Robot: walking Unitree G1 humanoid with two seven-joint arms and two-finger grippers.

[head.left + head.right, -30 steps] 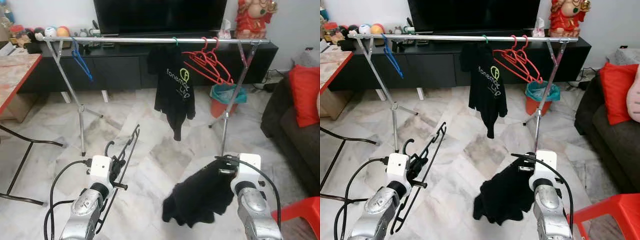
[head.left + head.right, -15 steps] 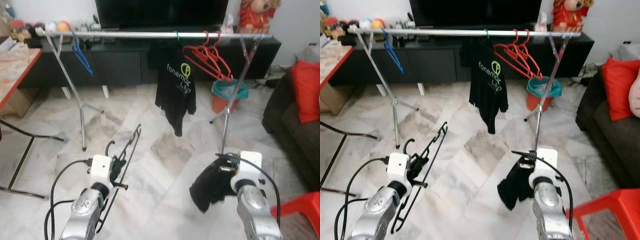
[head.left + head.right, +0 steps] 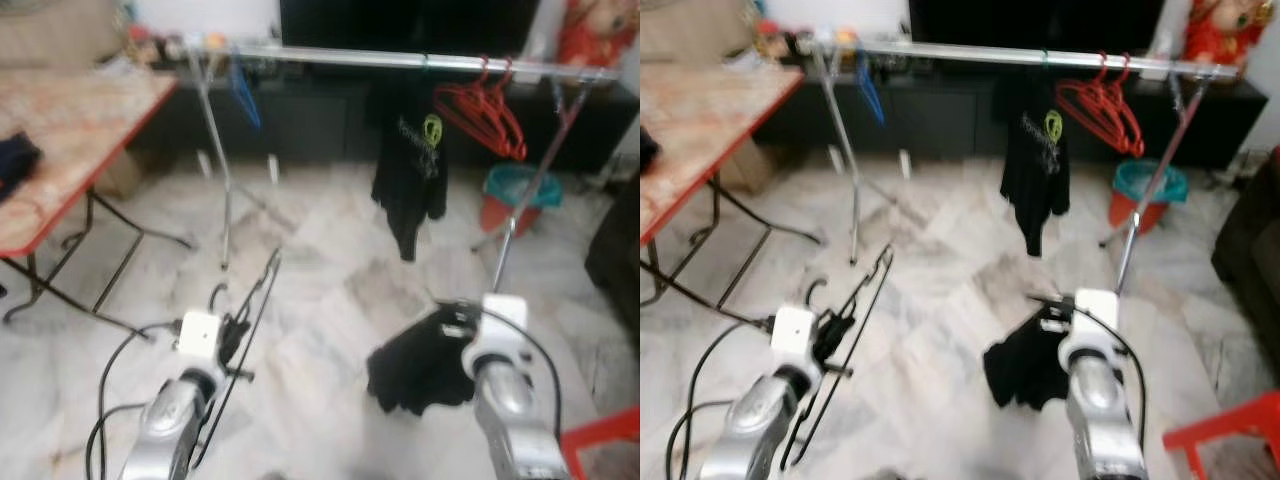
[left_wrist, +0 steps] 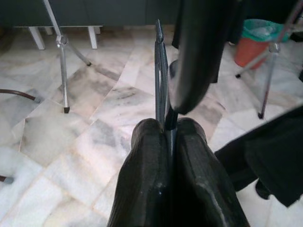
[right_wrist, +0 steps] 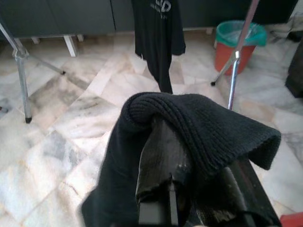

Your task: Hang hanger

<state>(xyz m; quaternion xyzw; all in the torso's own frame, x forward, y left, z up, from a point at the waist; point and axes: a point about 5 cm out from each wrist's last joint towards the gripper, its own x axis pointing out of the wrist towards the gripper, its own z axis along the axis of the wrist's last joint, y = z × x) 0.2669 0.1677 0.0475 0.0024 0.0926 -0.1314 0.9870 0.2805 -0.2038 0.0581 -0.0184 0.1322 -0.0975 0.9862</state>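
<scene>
The robot stands on the marble floor (image 3: 320, 300) facing the clothes rail (image 3: 400, 60), and the head views are a little blurred. Low on its left side, the left gripper (image 4: 168, 142) has its two black fingers pressed together on the thin frame of the black hanger (image 3: 250, 310), which stands up from the grip and leans slightly, hook near the wrist, well short of the rail. On the right, the right gripper (image 5: 165, 156) is closed on a black knitted garment (image 3: 1025, 360); the cloth folds over the fingers and droops in a bundle beneath the wrist, above the floor. Up on the rail, a black T-shirt (image 3: 410, 180) with a green logo hangs near the middle, a cluster of red hangers (image 3: 485, 105) sits just to its right, and a blue hanger (image 3: 243, 90) hangs towards the rail's left end. Behind the rail runs a dark TV cabinet (image 3: 940, 110). A teal-lined orange bin (image 3: 510, 195) stands by the rail's right leg. A red-edged table (image 3: 70, 140) fills the left side, and a red stool (image 3: 1230, 440) pokes in at the lower right.
</scene>
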